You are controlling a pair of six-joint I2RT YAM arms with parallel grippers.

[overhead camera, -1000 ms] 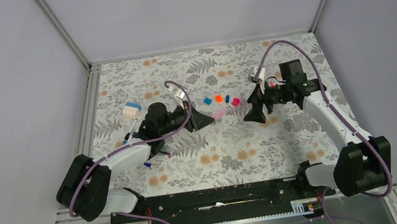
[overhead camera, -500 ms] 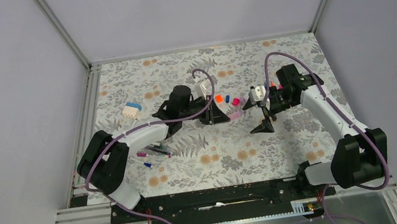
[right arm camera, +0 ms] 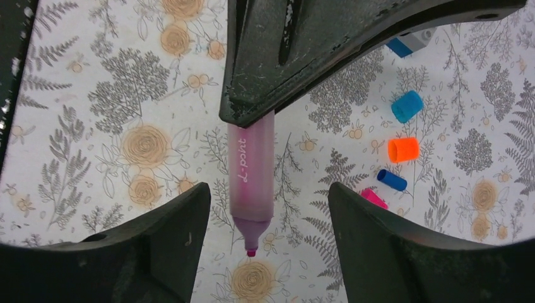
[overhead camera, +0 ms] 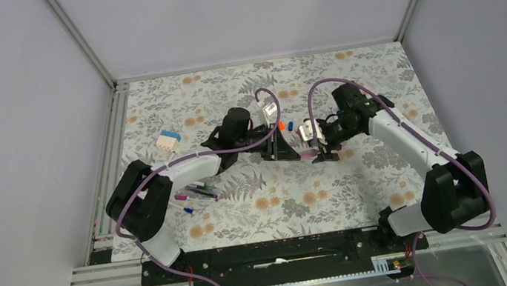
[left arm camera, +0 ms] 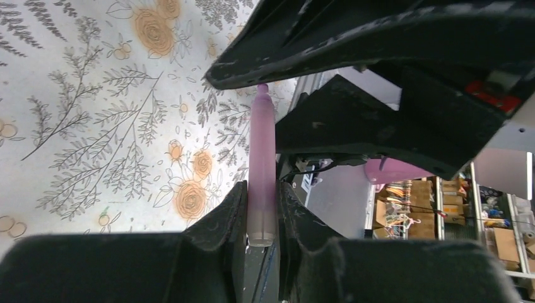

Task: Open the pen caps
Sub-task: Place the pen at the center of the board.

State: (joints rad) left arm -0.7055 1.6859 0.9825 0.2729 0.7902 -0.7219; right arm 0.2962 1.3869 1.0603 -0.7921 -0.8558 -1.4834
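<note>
My left end effector (left arm camera: 262, 205) is clamped tight on a pink highlighter (left arm camera: 262, 139) near its flat end. The tapered end points at my right end effector (right arm camera: 264, 197), whose fingers stand wide apart, one on each side of the barrel, touching nothing. Four loose pen caps lie close together on the tabletop (right arm camera: 82, 82) off to one side: a blue cap (right arm camera: 407, 106), an orange cap (right arm camera: 402, 149), a slim dark-blue cap (right arm camera: 391, 180) and a pink cap (right arm camera: 374, 199). The highlighter's tapered end finishes in a small magenta point, and I cannot tell whether that is a bare nib or a slim cap. I would settle that before pinching, since squeezing a nib gains nothing. If it is a cap, I should centre the barrel between my right fingers so both pads land together. I should close only on the end section, well short of my left fingers, then pull straight along the pen's axis with no sideways bend. My left grip must hold firm, because the taper looks slippery and the pads could slide off.
</note>
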